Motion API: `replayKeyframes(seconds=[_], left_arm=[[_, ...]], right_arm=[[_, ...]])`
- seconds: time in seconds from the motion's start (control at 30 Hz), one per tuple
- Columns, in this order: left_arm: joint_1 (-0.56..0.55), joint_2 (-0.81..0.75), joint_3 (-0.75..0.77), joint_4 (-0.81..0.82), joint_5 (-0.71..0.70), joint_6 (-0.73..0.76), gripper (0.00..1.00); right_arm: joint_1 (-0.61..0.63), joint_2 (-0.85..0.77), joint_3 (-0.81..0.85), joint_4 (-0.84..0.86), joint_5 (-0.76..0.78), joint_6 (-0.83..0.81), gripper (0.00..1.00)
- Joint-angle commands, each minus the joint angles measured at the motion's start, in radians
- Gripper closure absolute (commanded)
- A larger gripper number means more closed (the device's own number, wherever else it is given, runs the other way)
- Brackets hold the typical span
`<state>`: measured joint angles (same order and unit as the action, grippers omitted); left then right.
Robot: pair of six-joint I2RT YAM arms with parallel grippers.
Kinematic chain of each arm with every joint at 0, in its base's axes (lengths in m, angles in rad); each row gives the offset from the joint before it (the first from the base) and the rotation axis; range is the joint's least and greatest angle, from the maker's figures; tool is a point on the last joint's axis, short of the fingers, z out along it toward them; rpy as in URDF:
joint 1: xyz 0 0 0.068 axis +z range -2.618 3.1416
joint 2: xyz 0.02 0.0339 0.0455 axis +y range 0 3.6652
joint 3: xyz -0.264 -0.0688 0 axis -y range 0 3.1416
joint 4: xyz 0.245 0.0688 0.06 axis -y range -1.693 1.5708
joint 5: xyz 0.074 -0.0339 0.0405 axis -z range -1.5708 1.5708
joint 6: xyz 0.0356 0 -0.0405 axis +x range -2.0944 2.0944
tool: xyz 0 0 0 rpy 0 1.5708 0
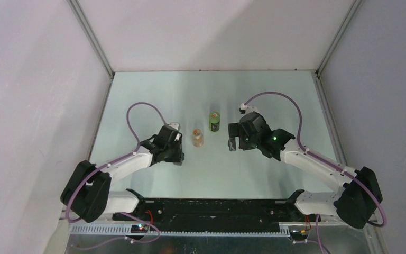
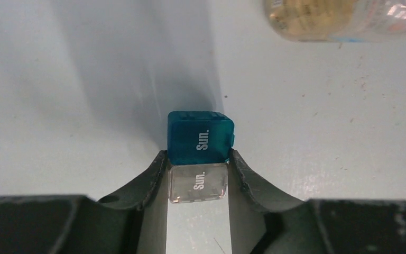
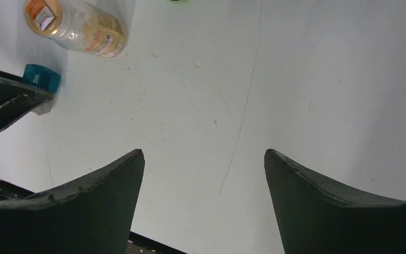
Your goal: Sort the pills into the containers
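Observation:
My left gripper (image 2: 197, 159) is shut on a small teal pill box (image 2: 201, 138) marked "Sun." with a clear second compartment between the fingers; the box rests on the table. The pale beige bottle with an orange top (image 1: 197, 137) stands just beyond and to the right, and also shows in the left wrist view (image 2: 338, 18) and the right wrist view (image 3: 76, 26). The lime-green bottle (image 1: 214, 121) stands behind it. My right gripper (image 3: 203, 153) is open and empty over bare table, right of both bottles (image 1: 233, 142). No loose pills show.
The table (image 1: 206, 90) is pale and walled by white panels at the left, back and right. A black rail (image 1: 211, 209) runs along the near edge between the arm bases. The left arm's fingers (image 3: 5, 100) and the teal box (image 3: 42, 78) show in the right wrist view.

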<state>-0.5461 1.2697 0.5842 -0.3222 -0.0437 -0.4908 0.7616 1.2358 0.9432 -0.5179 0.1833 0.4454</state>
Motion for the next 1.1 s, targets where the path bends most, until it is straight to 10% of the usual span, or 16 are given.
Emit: replayKeyframes(seconds=[0.0,0.67,1.07], left_arm=[[-0.051,0.034,0.067,0.03,0.034,0.075,0.7],[-0.488,0.515,0.654,-0.03,0.177,0.447,0.69],[-0.487,0.599,0.668,0.069,0.186,0.528,0.34]], right_arm=[[-0.026,-0.054,-0.025,-0.004,0.0,0.025,0.12],[-0.459,-0.239,-0.19,-0.147,-0.106,0.21,0.13],[-0.645,-0.338,-0.284,-0.168,-0.24,0.212,0.13]])
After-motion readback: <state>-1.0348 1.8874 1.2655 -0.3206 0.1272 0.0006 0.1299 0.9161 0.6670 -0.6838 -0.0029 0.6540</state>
